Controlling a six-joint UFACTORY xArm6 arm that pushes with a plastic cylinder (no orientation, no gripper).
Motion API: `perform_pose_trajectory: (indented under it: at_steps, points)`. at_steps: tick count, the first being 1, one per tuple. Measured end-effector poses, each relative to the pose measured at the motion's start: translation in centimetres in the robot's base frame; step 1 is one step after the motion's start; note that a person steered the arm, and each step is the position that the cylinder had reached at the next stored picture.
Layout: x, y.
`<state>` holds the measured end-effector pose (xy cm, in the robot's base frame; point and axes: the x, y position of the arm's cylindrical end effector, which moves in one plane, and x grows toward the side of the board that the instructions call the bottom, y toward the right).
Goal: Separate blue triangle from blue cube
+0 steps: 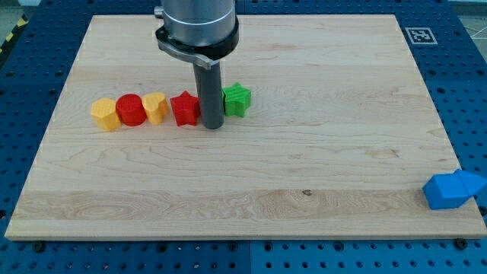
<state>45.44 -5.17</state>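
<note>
The blue cube [441, 191] sits at the board's lower right corner, at the view's right edge. The blue triangle [471, 183] lies right against it on its right side, partly off the board's edge; the two touch. My tip [212, 125] stands far away at the view's upper left of centre, between the red star [184, 108] and the green star [237, 98], close to both.
A row of blocks lies left of my tip: a yellow block [105, 114], a red cylinder [130, 109] and a yellow heart-like block [155, 106]. The wooden board [251, 179] ends just past the blue blocks. A marker tag [421, 35] sits at the top right.
</note>
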Motion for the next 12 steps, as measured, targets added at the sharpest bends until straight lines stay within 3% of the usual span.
perform_pose_trajectory:
  at_steps: [3,5,7,9,11,12]
  points:
    - [1.8,4.5]
    - [2.9,14.6]
    - [12.6,20.2]
    - [16.3,27.9]
    - [16.0,36.4]
    - [16.0,37.3]
